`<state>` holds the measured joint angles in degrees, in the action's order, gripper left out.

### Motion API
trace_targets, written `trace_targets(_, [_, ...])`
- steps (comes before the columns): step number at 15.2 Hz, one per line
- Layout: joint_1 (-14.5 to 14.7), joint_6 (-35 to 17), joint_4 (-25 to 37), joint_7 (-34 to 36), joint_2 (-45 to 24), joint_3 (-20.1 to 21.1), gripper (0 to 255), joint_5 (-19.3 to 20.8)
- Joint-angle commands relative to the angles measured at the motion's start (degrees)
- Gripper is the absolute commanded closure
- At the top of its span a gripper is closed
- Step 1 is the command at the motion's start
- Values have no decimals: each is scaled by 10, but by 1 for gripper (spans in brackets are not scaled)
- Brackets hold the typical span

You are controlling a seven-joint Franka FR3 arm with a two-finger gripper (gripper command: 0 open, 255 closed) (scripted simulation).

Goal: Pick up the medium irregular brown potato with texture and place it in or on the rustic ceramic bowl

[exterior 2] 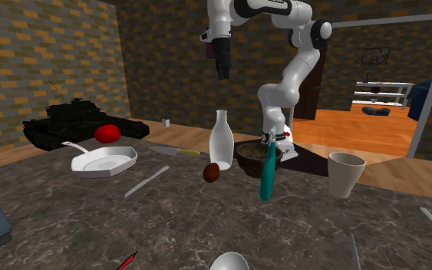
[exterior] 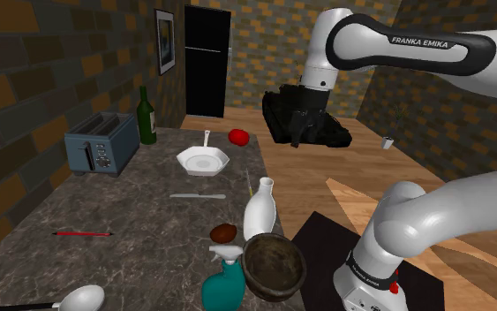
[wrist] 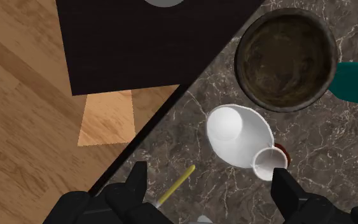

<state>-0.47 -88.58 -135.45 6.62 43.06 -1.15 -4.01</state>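
High above the desk's (exterior: 140, 225) edge the gripper (exterior 2: 222, 73) hangs with its fingers (wrist: 137, 184) wide apart, holding and touching nothing, free air all round them. Below, the bowl (exterior: 275, 265) sits near that edge by the stand (wrist: 139, 44), a white bottle (exterior: 259, 210) just beside it, and the potato (exterior 2: 212, 172) lies on the desk just beside the bottle, on its side away from the edge. The wrist view hides most of the potato behind the bottle, while the second exterior view shows it whole, with open desk before it.
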Motion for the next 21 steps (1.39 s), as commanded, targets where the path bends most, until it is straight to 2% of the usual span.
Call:
trace_targets(1, [0, 0, 0, 0, 0, 0, 0, 0])
trace_targets(12, [70, -157, -2, -85, -189, 69, 0, 39])
trace_targets(21, [112, -265, 26, -118, -358, 131, 0, 108])
